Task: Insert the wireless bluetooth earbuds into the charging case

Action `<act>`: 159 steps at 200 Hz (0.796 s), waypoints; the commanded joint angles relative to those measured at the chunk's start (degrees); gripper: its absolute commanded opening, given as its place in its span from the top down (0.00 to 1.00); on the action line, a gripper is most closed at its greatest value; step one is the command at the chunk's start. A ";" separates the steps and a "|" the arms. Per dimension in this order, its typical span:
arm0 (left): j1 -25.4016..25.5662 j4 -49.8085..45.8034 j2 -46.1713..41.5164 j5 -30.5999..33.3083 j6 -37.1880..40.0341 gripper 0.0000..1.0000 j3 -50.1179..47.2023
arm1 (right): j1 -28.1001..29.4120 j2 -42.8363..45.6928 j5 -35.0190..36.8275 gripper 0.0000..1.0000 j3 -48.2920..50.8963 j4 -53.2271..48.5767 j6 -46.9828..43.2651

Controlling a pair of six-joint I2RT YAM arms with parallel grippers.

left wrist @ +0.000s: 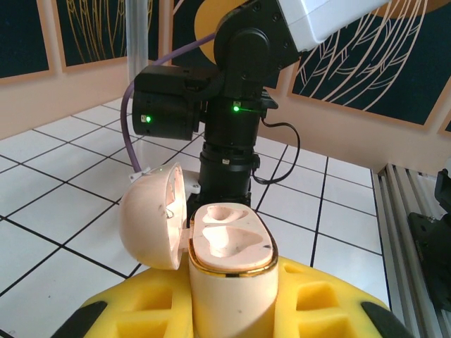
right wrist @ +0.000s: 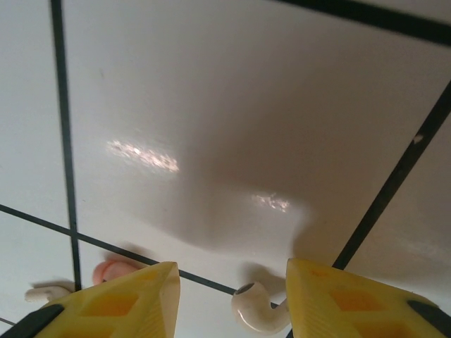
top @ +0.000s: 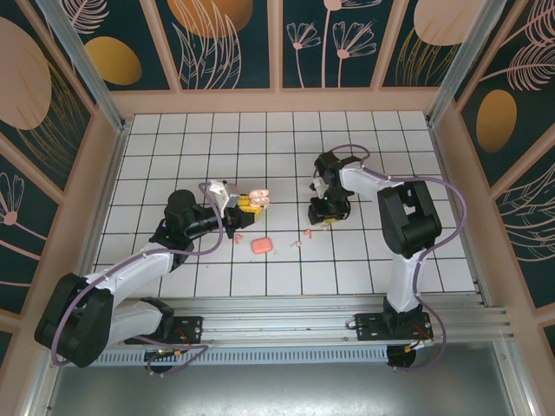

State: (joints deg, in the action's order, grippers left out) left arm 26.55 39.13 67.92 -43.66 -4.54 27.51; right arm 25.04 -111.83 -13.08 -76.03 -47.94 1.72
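Gripping glossy peach charging case [left wrist: 229, 282], domed lid [left wrist: 151, 218] open: foam-padded left hand [top: 245, 204]

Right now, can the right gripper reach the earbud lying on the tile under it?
Probably yes: the earbud lies bare on the tile, in the gap between the right gripper's open fingers, with nothing covering it.

I see a pale peach, egg-shaped plastic charging case [left wrist: 225, 296], smooth and glossy, with a shiny gold metallic rim. At six o'clock in my right wrist view, a glossy cream plastic earbud [right wrist: 255, 310] lies on the reflective white tiled tabletop [right wrist: 211, 105].
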 commanded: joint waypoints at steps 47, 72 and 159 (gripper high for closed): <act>0.10 0.75 0.46 -1.33 0.49 0.82 1.79 | -0.50 3.38 0.36 0.56 3.85 -2.25 -0.49; 0.09 0.92 0.55 -1.30 0.48 0.82 1.76 | -0.37 4.46 0.25 0.56 4.16 -1.94 0.04; 0.08 1.65 0.20 -1.01 -0.43 0.83 1.16 | 2.62 9.16 9.32 0.56 -1.60 -5.87 -12.80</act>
State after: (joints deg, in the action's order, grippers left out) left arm 26.55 39.18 68.38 -43.66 -4.60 27.77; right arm 26.85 -106.85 -8.75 -76.12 -51.29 -3.11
